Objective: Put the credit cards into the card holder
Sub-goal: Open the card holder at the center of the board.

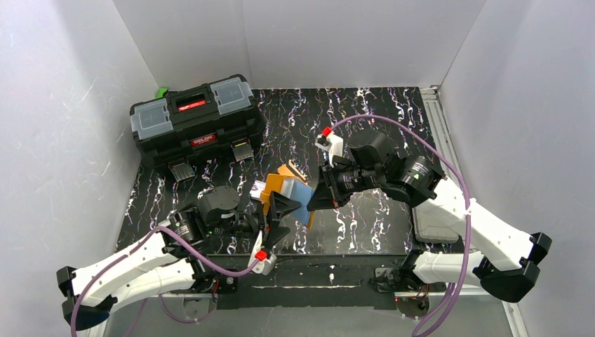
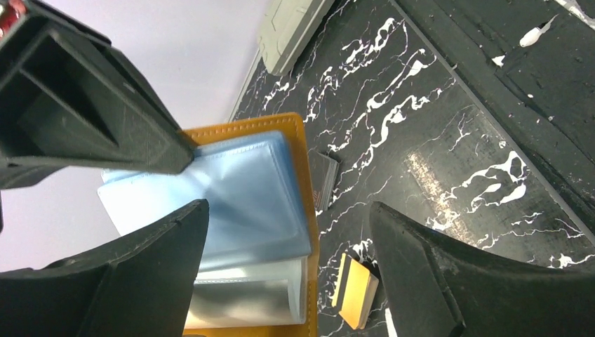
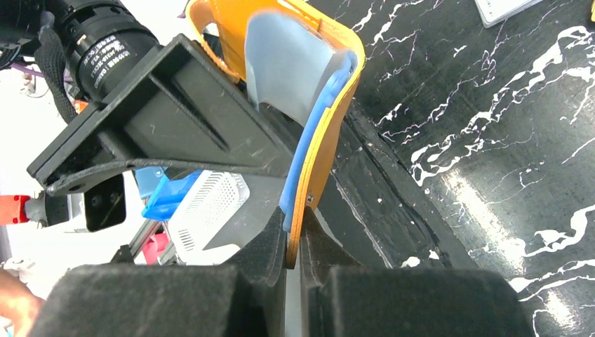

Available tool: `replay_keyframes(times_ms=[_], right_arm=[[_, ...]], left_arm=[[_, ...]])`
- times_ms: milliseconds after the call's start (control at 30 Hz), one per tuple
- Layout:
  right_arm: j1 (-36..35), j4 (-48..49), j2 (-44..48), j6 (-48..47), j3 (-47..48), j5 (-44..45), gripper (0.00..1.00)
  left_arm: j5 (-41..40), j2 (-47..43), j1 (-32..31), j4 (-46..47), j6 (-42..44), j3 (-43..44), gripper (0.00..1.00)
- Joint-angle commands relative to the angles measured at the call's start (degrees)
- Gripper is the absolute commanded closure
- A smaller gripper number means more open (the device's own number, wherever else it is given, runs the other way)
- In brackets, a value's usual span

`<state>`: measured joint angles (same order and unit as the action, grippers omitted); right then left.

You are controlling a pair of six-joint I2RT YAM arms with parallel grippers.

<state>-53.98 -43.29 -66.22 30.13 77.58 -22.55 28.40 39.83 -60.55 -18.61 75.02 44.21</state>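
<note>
Right fingers (image 3: pixel 270 246) pinch the card holder (image 3: pixel 330 133) by its edge, upright off the bench (image 3: pixel 491 105). Left fingers (image 2: pixel 421 267) gape wide, empty, beside its sleeves (image 2: pixel 252 196); credit cards (image 2: pixel 356 291) lie beside it. Best grasp a card squarely first.

The orange card holder (image 3: pixel 330 133) is hanging open above the counter (image 2: pixel 449 126), its cover edge pinched in the right gripper (image 3: pixel 293 247) and its bluish sleeves fanning out beside the left gripper (image 2: pixel 288 210), which is standing spread. A dark card (image 2: pixel 324 179) and an orange card (image 2: pixel 358 286) are lying flat beneath.
</note>
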Motion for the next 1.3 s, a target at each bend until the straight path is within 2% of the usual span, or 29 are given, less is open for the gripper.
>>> replay_keyframes(times_ms=[0,167,367,767,900,1267], right_arm=[[0.01,1.31,1.97,0.38,-0.17,-1.84,0.99],[0.01,2.37,1.54,0.93,-0.15,-2.39,0.99],[0.02,3.24,1.00,1.36,-0.10,-2.27,0.99],[-0.01,6.04,0.59,2.75,-1.10,-1.70,0.99],[0.00,6.20,0.21,2.68,-1.36,-1.76,0.99],[-0.06,4.60,0.91,1.75,-2.17,-1.10,0.99]], left_arm=[[-2.50,-0.95,0.16,-0.22,-1.90,-1.05,0.16],[-3.71,0.39,0.15,3.08,-4.83,-0.54,0.16],[-4.57,2.91,0.15,6.50,-12.48,2.51,0.16],[-5.65,5.27,-0.27,12.15,-23.11,3.98,0.25],[-6.40,5.46,-0.27,12.67,-24.08,4.19,0.28],[-6.20,4.37,-0.27,9.72,-23.36,4.75,0.45]])
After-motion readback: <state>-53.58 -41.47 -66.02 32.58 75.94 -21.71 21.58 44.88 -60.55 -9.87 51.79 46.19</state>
